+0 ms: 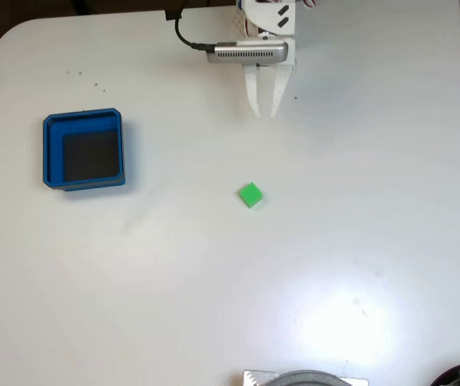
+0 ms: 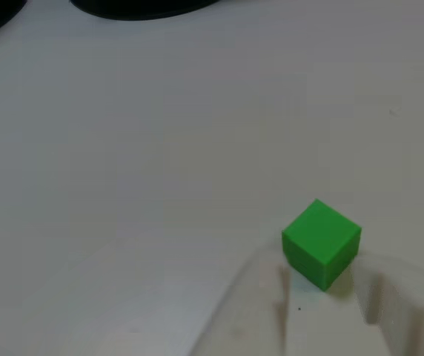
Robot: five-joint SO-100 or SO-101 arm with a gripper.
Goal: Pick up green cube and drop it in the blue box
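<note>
On the white worktop (image 1: 359,241), fixed view from above: small bright green solid cube (image 1: 250,195) sits roughly mid-surface, rotated a bit off the frame axes, resting flat, nothing touching it. Square blue plastic tray with low walls, clipped corners and a dark inner floor (image 1: 51,151) is well apart from it, toward the left edge of that view; its floor holds nothing.

White arm enters from the top edge, with a silver-grey cylindrical module (image 1: 250,53) strapped across it and a black cable (image 1: 183,34) running off to the top. Jaws (image 1: 264,111) hang below that module, pointing down the frame toward the cube, with a clear stretch of bare worktop between tips and cube. The two white fingers (image 1: 252,95) are slightly parted, narrow gap at the tips, gripping nothing.

Other view, low and close: green cube (image 2: 321,243) sits lower right, one corner toward the lens, top face and two sides visible. Blurred pale finger shapes (image 2: 379,304) rise from the bottom edge, either side of the cube's lower part; too out of focus to judge spacing from here. Dark rounded object (image 2: 141,7) at the top edge, can't identify.

Grey metal fitting (image 1: 304,378) at the bottom edge of the fixed view.
</note>
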